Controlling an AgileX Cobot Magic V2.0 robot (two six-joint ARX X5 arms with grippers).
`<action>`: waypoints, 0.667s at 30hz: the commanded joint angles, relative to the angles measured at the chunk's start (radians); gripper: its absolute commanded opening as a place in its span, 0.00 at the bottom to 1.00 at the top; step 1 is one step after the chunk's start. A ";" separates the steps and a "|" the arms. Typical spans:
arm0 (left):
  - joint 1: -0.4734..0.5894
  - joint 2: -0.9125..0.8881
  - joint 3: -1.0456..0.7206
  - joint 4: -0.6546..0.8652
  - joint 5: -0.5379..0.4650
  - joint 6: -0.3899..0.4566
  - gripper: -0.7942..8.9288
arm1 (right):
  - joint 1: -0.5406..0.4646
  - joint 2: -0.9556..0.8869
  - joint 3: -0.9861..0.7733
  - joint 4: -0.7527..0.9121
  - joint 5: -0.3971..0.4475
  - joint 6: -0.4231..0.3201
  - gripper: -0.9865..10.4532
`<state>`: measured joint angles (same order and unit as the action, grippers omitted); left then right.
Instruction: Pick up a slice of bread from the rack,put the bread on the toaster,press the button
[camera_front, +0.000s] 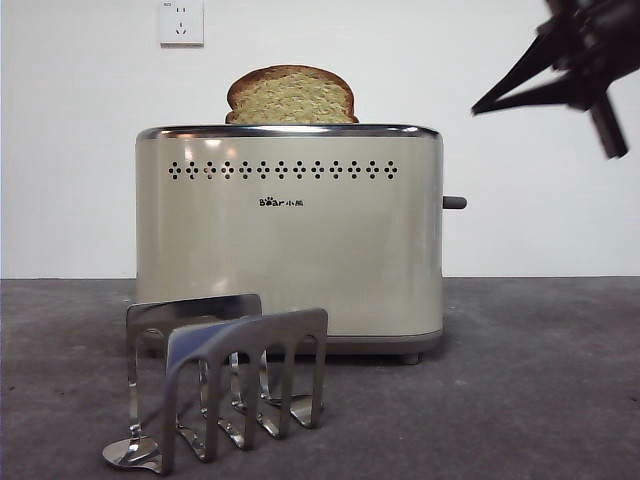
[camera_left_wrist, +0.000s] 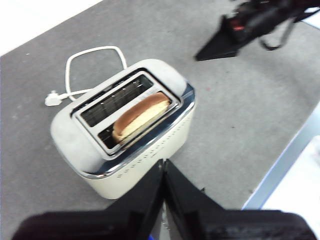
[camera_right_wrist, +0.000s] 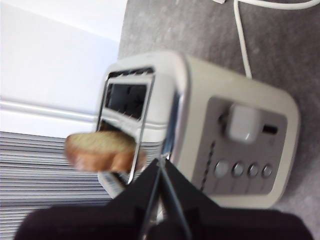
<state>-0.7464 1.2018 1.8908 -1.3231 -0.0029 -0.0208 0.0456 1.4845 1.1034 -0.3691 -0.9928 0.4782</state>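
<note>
Now the bread (camera_front: 291, 97) stands in the toaster (camera_front: 290, 240) slot; both grippers, left (camera_left_wrist: 164, 167) and right (camera_right_wrist: 161, 167), hover above with jaws together, the rack (camera_front: 215, 385) at the desk's front edge.

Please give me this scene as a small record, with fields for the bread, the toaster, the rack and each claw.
bread: slice of bread stands in one toaster slot, top poking out
toaster: toaster upright on the table, other slot empty, lever on its end face
rack: rack in front of the toaster, empty
left claw: left claw shut, above the toaster, holding nothing
right claw: right claw shut, near the toaster's lever end, holding nothing
</note>
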 joint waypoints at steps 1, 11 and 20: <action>0.003 -0.014 -0.008 0.002 0.006 -0.028 0.08 | 0.008 0.071 0.036 0.002 -0.006 -0.018 0.09; 0.003 -0.091 -0.150 0.002 0.003 -0.055 0.08 | 0.008 0.185 0.076 0.002 0.002 -0.036 0.08; 0.003 -0.108 -0.213 0.002 0.003 -0.065 0.08 | 0.015 0.253 0.077 0.002 0.019 -0.042 0.08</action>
<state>-0.7464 1.1004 1.6848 -1.3235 -0.0002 -0.0734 0.0578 1.7184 1.1778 -0.3698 -0.9726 0.4519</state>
